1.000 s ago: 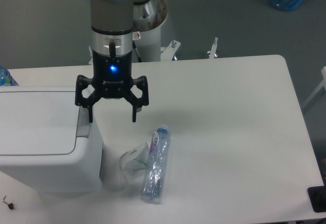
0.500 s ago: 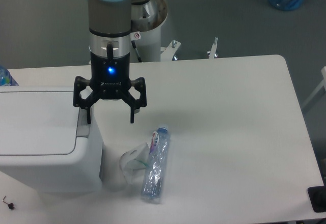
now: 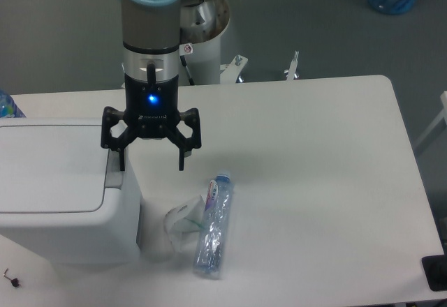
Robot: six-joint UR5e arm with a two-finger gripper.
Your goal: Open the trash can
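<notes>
The trash can is a big white boxy bin at the left of the table, its flat lid down. A grey push tab sits at the lid's right edge. My gripper hangs open just above the bin's right side. Its left finger stands over the tab's upper end, and whether it touches I cannot tell. Its right finger is off the bin, over the table. Nothing is between the fingers.
A clear crushed plastic bottle lies on the table right of the bin, with a crumpled clear wrapper beside it. A small dark screw lies near the front left edge. The arm's white pedestal stands behind the table.
The gripper barely moved over the last second, keeping its left finger over the tab. It stays open.
</notes>
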